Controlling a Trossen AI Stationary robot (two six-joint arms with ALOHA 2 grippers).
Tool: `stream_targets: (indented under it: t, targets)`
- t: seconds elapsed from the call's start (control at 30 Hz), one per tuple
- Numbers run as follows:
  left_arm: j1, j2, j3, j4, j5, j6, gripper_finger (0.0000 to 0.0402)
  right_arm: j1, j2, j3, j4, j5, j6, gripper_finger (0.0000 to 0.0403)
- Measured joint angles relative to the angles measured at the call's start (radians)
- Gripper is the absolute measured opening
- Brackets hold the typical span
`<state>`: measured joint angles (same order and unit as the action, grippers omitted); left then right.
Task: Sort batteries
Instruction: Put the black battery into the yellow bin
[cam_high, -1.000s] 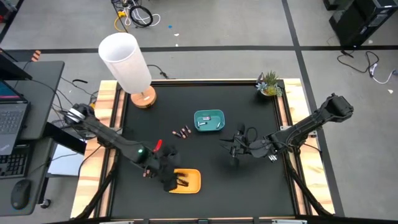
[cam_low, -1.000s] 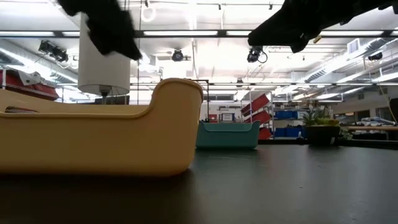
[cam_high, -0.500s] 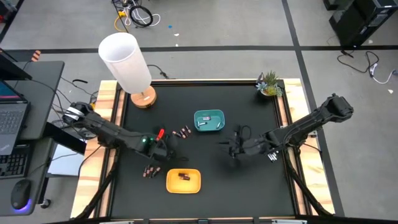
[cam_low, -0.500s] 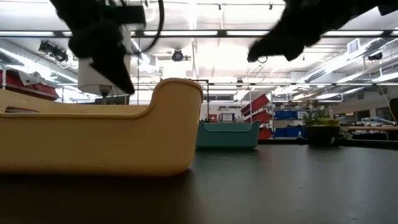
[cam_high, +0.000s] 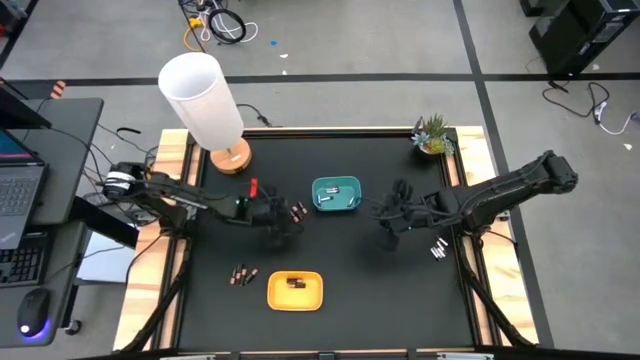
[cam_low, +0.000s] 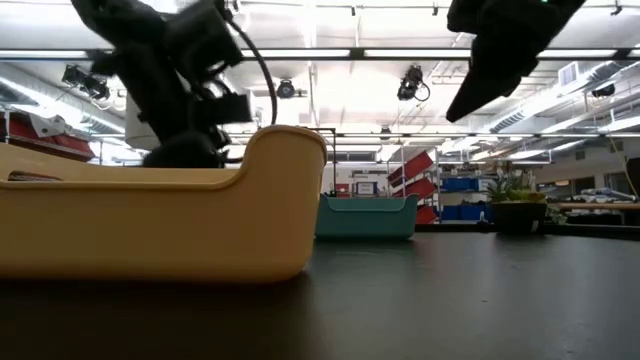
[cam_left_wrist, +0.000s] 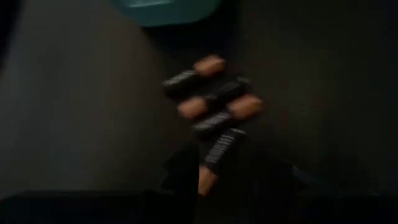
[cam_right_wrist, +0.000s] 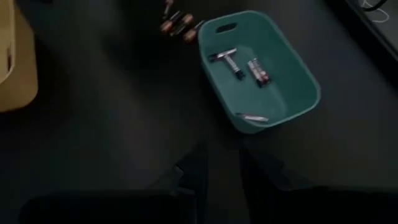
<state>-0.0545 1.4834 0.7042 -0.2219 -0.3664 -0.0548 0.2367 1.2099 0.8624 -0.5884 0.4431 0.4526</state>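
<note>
Several dark batteries with copper ends (cam_high: 296, 212) lie in a cluster on the black table, just left of the teal tray (cam_high: 352, 206). My left gripper (cam_high: 283, 224) hovers at that cluster, open. In the left wrist view one battery (cam_left_wrist: 219, 149) lies between its fingers (cam_left_wrist: 180, 171); whether they touch it I cannot tell. My right gripper (cam_high: 388, 226) hangs right of the teal tray (cam_right_wrist: 280, 93), its fingers a narrow gap apart with nothing visible between them. A few silvery and dark batteries (cam_right_wrist: 235, 62) lie in the teal tray. Two batteries lie in the yellow tray (cam_high: 312, 296).
More batteries lie near the table's near-left part (cam_high: 241, 275) and by its right edge (cam_high: 438, 250). A white lamp (cam_high: 205, 100) stands at the far left corner, a small plant (cam_high: 432, 135) at the far right. The yellow tray (cam_low: 150, 225) fills the low view's left.
My left gripper has moved from over the yellow tray toward the far edge, to the battery cluster beside the teal tray. Two batteries show in the yellow tray. My right gripper has shifted a little toward the far and right edges.
</note>
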Motion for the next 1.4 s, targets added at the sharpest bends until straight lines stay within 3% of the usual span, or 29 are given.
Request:
stream_targets:
  t: [0.13, 0.23, 0.5, 0.63, 0.73, 0.93, 1.4]
  targets:
    - [0.03, -0.003, 0.005, -0.002, 0.119, -0.036, 0.013, -0.006, -0.011, 0.001, -0.003, 0.0, -0.002, 0.0079]
    - [-0.02, -0.02, 0.031, -0.063, 0.235, -0.138, 0.013, -0.003, -0.011, 0.001, -0.025, 0.006, -0.004, 0.0079]
    - [-0.201, -0.133, 0.152, -0.556, 0.296, -0.463, 0.013, -0.003, -0.011, 0.001, 0.002, 0.107, -0.065, 0.0078]
    - [-0.258, -0.158, 0.158, -0.559, 0.413, -0.662, 0.013, -0.003, -0.011, 0.001, 0.042, 0.119, -0.099, 0.0078]
    - [-0.312, -0.117, 0.158, -0.554, 0.441, -0.749, 0.013, 0.001, -0.011, 0.001, 0.054, 0.148, -0.117, 0.0078]
    - [-0.389, -0.05, 0.157, -0.458, 0.411, -0.873, 0.013, 0.001, -0.011, -0.011, 0.082, 0.165, -0.159, 0.0077]
    - [-0.497, 0.078, 0.158, -0.425, 0.302, -1.082, 0.0131, -0.017, -0.01, -0.063, 0.181, 0.076, -0.193, 0.0077]
